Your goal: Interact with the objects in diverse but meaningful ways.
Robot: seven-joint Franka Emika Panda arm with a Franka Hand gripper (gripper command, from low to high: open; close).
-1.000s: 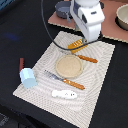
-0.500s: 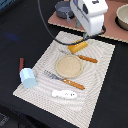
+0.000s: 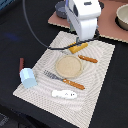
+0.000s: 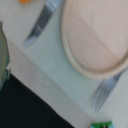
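The arm is hovering over the placemat [image 3: 100, 75] near the bread loaf [image 3: 78, 47]; its end effector is apart. Descending squarely over the loaf seems wise, avoiding the wooden plate [image 4: 95, 35].

Matt woven cloth placemat [image 3: 100, 65]; a smooth, pale wooden plate [image 3: 68, 66] (faint grain in the wrist view); a shiny metal fork [image 3: 51, 75]; a glossy white plastic arm casing [image 3: 84, 19].

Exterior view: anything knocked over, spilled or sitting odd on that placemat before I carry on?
Nothing spilled. The wooden plate sits flat mid-placemat, fork beside it. Only oddity: the pale blue carton sits at the mat's edge, partly off it.
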